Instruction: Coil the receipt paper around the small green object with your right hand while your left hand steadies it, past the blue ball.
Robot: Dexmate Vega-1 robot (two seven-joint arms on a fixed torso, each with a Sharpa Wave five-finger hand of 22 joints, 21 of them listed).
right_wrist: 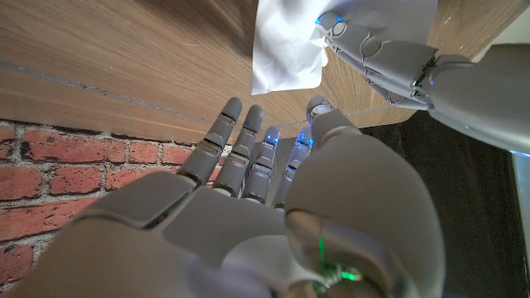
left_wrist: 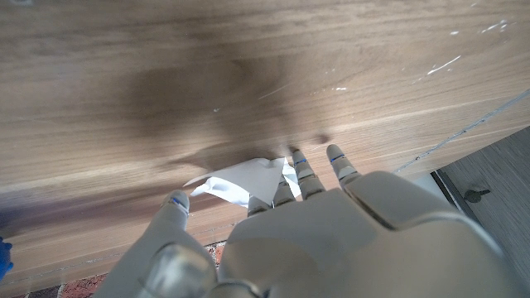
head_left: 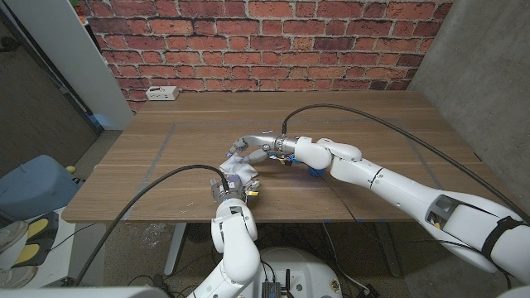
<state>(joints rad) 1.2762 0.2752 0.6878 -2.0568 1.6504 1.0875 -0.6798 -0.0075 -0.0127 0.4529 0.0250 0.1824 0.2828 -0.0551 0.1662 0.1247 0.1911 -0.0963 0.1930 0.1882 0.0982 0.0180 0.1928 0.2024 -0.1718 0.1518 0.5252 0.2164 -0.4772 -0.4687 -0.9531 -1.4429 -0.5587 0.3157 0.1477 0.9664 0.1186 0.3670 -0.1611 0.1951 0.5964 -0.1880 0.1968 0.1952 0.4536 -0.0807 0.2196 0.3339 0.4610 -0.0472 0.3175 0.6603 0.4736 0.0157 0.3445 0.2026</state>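
The wooden desk (head_left: 373, 116) is carrying crumpled white receipt paper (head_left: 239, 172) just beyond the left hand (head_left: 229, 189), a blue ball (head_left: 315, 172) lying under the right forearm, and a white box (head_left: 161, 93) sitting far beyond both hands.

Wooden table (head_left: 364, 124), brick wall behind. 2 arms over it. Left hand (head_left: 229, 189) near front edge, touching crumpled white receipt paper (head_left: 242, 171). Right hand (head_left: 252, 146) just beyond paper, fingers spread, reaching toward it from the right. Blue ball (head_left: 315, 172) partly hidden under right forearm. White box (head_left: 162, 93) at far left edge of table. Blue bin (head_left: 33, 186) on floor, left of table.
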